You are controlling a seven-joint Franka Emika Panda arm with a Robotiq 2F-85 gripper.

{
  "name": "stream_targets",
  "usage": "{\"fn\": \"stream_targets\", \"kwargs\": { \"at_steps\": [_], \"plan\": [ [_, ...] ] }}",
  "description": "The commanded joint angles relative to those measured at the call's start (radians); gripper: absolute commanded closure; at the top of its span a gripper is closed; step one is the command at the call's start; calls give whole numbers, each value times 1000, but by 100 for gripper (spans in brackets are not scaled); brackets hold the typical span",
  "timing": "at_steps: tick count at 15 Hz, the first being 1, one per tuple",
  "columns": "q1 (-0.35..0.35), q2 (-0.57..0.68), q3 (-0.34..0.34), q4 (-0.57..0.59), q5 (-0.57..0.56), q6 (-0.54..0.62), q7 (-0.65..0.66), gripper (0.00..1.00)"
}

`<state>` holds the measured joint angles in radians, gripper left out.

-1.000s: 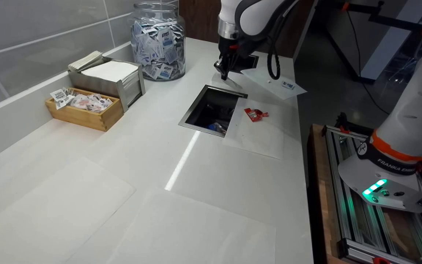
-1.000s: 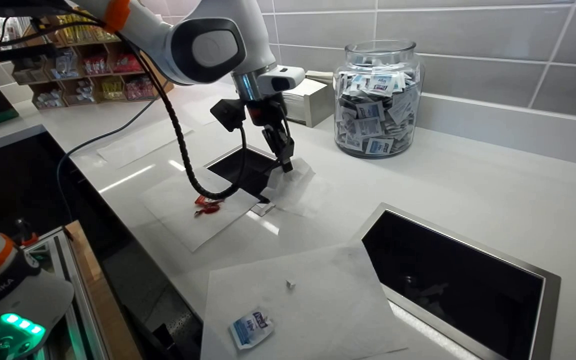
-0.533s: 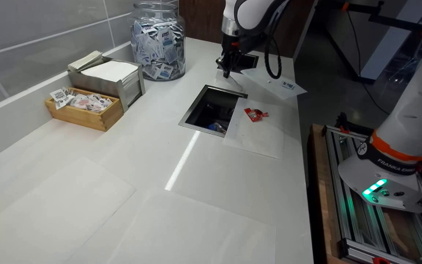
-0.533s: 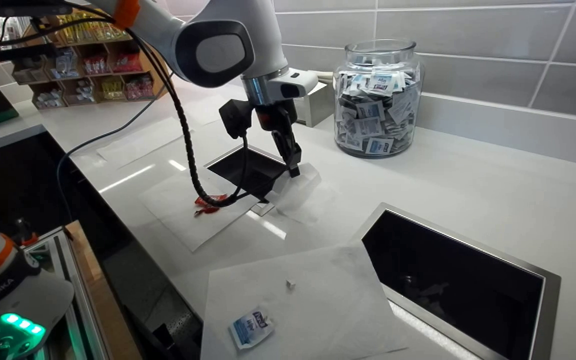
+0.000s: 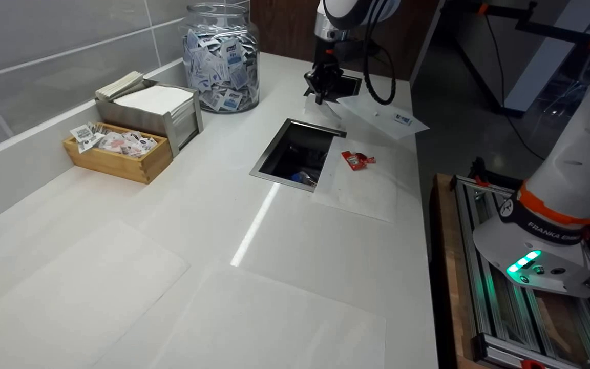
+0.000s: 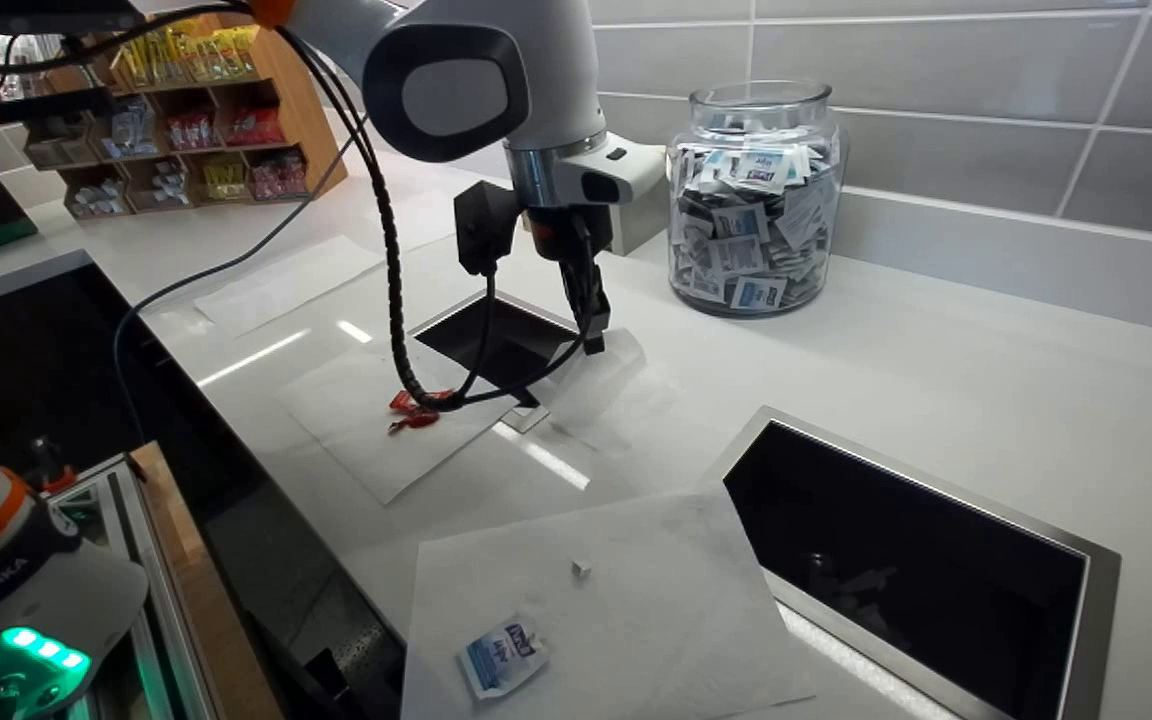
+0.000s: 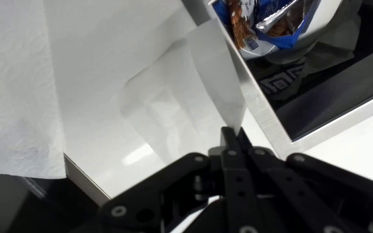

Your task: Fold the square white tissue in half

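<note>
A thin white tissue (image 7: 160, 100) shows in the wrist view, creased and partly see-through. One edge of it rises beside the metal-rimmed opening into my gripper (image 7: 236, 131). The black fingertips are shut on that edge. In the exterior views my gripper (image 5: 319, 100) (image 6: 593, 344) is low over the white counter, beyond the opening or beside it. The tissue (image 6: 618, 378) hangs and drapes from the fingertips onto the counter. It is faint in an exterior view (image 5: 330, 111). The tissue's far part lies under or behind the fingers and is hidden.
A bin opening with a metal rim (image 5: 283, 183) adjoins the tissue. A sheet with red wrappers (image 5: 359, 197) lies beside it. Another sheet (image 6: 676, 630) holds a wipe packet (image 6: 502, 657). A second opening (image 6: 936, 488), a glass jar (image 5: 220, 66) and a napkin holder (image 5: 139, 120) stand around.
My gripper has moved only a little in both exterior views and turned noticeably. The held tissue edge has gone along with it.
</note>
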<state>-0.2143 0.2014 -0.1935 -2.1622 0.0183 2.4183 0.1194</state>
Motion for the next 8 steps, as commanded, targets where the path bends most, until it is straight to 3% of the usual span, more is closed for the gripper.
{"fn": "stream_targets", "kwargs": {
  "at_steps": [1, 8],
  "plan": [
    [-21, 28, -17, 50, 67, -72, 26, 100],
    [-17, 35, -23, 48, 55, -43, 19, 100]
  ]
}}
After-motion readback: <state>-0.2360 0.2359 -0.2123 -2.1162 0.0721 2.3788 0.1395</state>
